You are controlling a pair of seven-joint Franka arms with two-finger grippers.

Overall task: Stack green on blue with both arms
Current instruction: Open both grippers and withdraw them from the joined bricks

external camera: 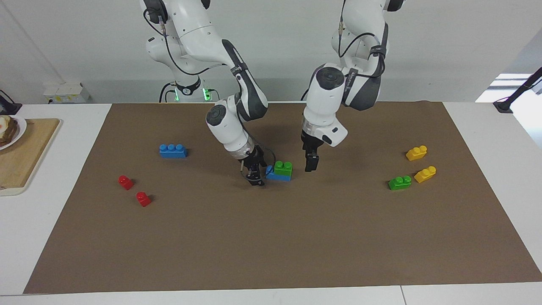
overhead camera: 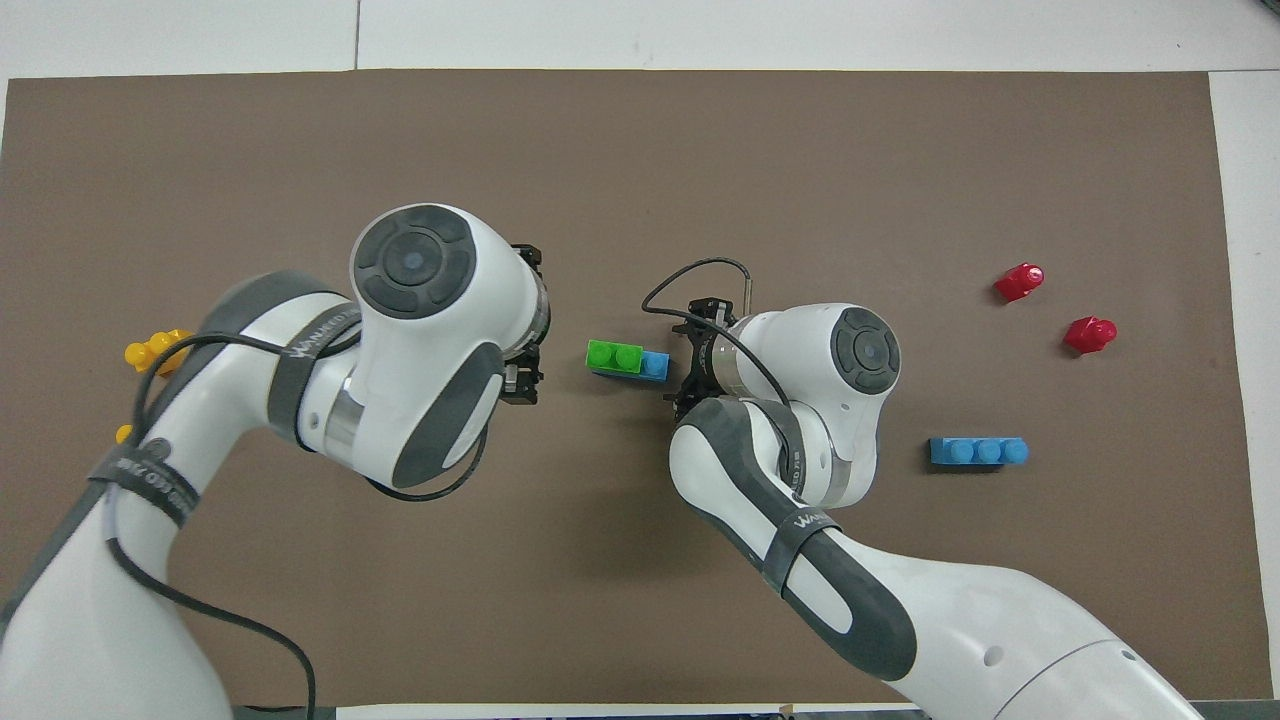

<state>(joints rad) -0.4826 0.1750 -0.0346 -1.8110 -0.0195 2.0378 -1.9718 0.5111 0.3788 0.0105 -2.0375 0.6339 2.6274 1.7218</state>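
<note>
A green two-stud brick sits on a blue three-stud brick in the middle of the brown mat. The pair also shows in the overhead view, the green brick covering the part of the blue brick toward the left arm's end. My right gripper is low at the mat, right beside the blue brick's bare end. My left gripper hangs well above the mat beside the stack's green end, apart from it and empty. A second blue brick and a second green brick lie loose.
Two red bricks lie toward the right arm's end. Two yellow bricks lie by the loose green one, toward the left arm's end. A wooden board with a plate sits off the mat.
</note>
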